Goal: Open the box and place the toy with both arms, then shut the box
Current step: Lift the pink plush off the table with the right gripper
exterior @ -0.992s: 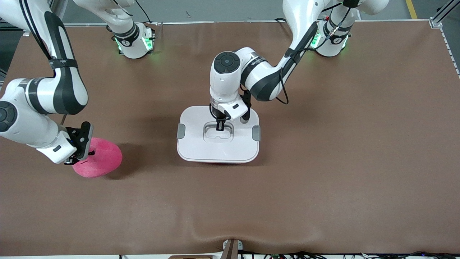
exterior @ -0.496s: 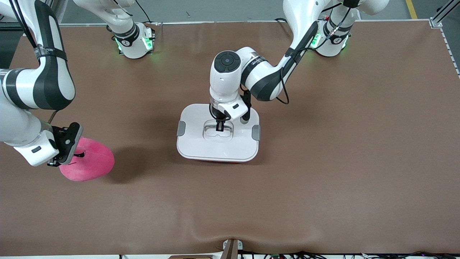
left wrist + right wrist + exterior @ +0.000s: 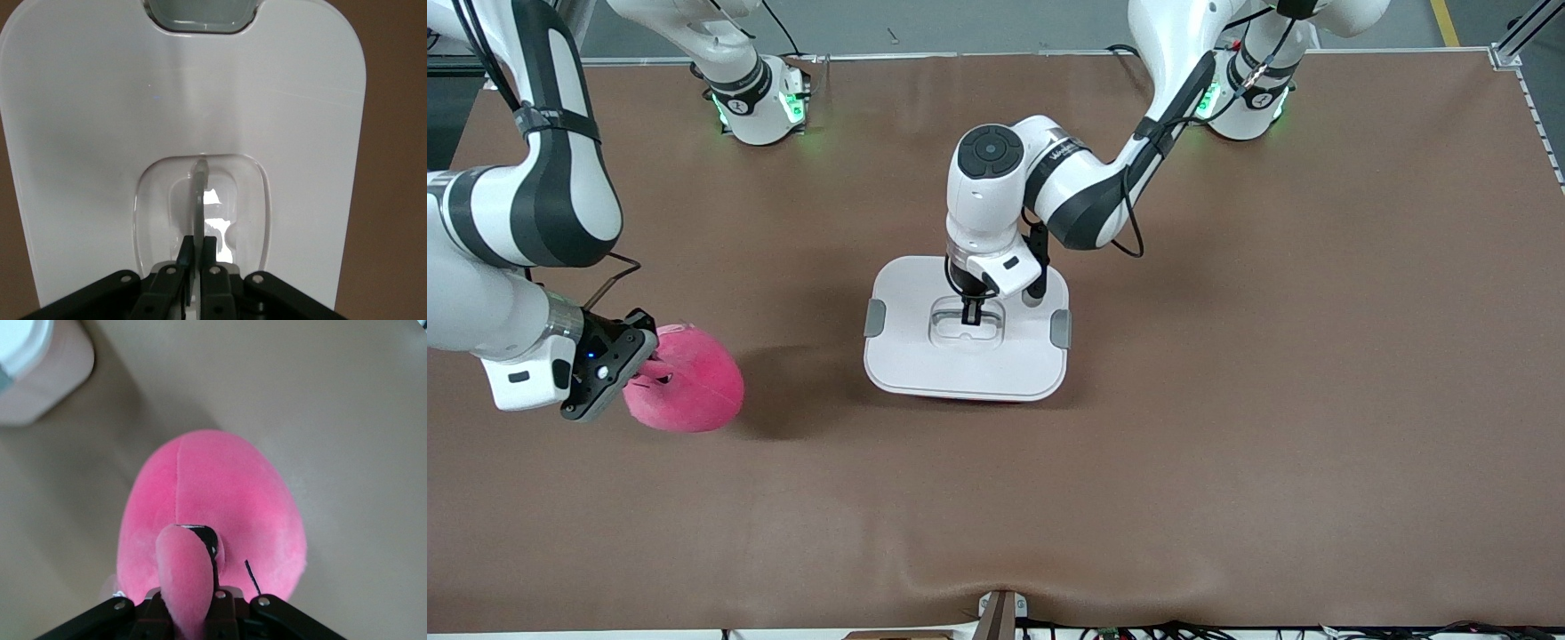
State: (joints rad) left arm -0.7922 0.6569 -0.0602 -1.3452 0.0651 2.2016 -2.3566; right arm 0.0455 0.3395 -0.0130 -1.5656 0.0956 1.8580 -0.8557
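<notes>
Brown table: box mid-table, lid on. I see left gripper pinching its handle. Right gripper clamps toy at right arm's end; its face partly hidden.

We see a smooth, glossy white plastic lid with a clear plastic handle and matt grey clips. The toy is soft pink plush with a stitched seam. The desk wears a matt brown covering, slightly wrinkled.
</notes>
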